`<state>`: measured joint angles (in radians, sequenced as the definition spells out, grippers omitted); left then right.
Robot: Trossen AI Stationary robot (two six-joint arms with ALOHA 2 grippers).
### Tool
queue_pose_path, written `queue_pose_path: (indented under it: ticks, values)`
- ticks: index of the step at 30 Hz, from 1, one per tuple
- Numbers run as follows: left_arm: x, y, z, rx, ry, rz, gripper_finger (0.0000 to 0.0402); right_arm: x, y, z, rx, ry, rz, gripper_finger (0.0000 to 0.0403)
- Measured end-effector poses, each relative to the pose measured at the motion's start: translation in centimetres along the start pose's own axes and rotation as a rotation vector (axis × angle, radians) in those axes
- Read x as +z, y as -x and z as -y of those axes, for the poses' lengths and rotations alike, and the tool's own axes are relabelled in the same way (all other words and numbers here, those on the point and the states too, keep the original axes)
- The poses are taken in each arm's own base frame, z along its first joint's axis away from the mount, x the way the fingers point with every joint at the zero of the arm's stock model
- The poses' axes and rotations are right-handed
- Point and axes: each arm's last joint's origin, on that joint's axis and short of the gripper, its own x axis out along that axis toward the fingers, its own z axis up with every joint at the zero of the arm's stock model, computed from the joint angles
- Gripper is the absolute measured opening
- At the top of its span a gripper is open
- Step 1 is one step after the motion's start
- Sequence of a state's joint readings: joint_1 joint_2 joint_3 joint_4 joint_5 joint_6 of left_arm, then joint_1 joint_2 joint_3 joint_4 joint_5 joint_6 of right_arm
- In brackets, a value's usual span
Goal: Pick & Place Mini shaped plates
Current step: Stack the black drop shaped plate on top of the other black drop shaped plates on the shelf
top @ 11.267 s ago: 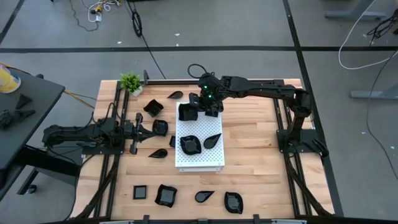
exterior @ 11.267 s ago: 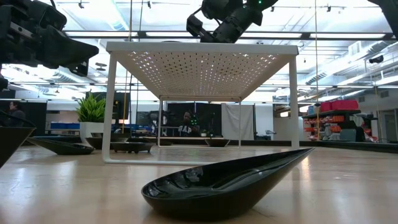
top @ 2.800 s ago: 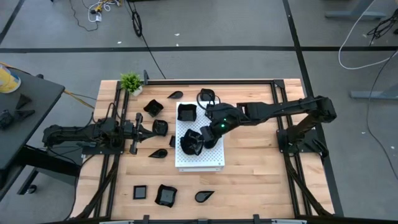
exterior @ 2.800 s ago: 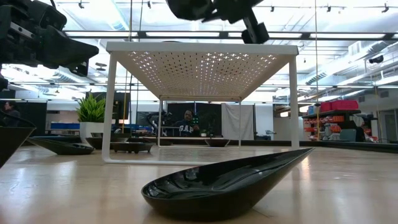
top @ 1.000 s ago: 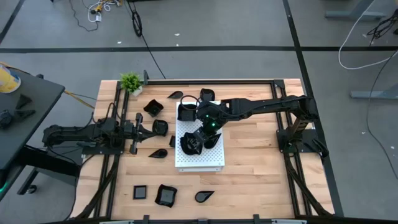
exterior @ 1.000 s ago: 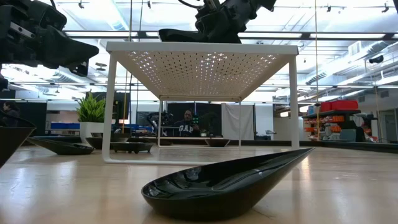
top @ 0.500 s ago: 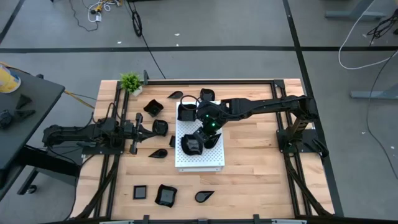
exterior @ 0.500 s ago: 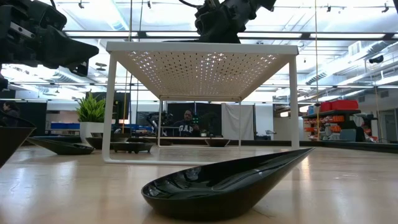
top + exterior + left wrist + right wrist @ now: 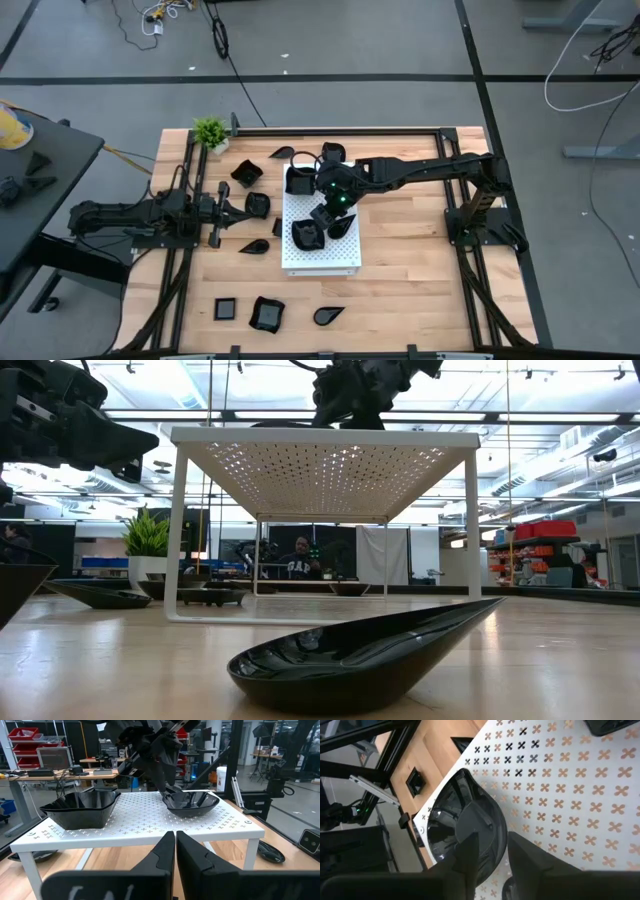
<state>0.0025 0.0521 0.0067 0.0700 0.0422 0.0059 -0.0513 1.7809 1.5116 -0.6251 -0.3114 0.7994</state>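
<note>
On the pale wooden table [image 9: 410, 260] stands a white perforated rectangular board [image 9: 345, 255]. The right gripper [image 9: 322, 219] reaches down over it, fingers parted above stacked glossy black mini plates [image 9: 308, 234], seemingly no longer gripping. The left gripper [image 9: 238, 209] stays raised above the table, fingers together.

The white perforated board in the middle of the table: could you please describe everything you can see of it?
The white perforated board is a rectangular raised platform on thin white legs, standing flat on the wooden table between the arms. Its top is pierced with rows of cross-shaped holes. Glossy black mini plates rest on it: a square one at its far end and a stacked pair nearer the middle. The right tool hovers over that pair.
</note>
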Motion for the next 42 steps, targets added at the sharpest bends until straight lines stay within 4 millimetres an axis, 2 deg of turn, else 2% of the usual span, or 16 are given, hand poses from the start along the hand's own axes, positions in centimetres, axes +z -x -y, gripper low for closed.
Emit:
queue_pose_path:
  ticks: [6, 17, 26, 37, 42]
  values:
    - [0.0, 0.0, 0.0, 0.0, 0.0, 0.0, 0.0021, -0.1, 0.5, -0.3, 0.056, 0.003, -0.04, 0.012]
    - [0.0, 0.0, 0.0, 0.0, 0.0, 0.0, 0.0021, -1.8, 2.2, -3.1, 0.152, 0.062, -0.013, 0.0121]
    - [0.0, 0.0, 0.0, 0.001, 0.0, 0.0, 0.0021, -5.5, 1.8, -5.7, 0.181, 0.226, -0.087, 0.0121]
    - [0.0, 0.0, 0.0, 0.0, 0.0, 0.0, 0.0021, -10.6, 1.0, -8.5, 0.101, 0.504, -0.06, 0.0121]
    - [0.0, 0.0, 0.0, 0.001, 0.0, 0.0, 0.0021, -13.1, 0.8, -9.6, 0.03, 0.578, -0.009, 0.0121]
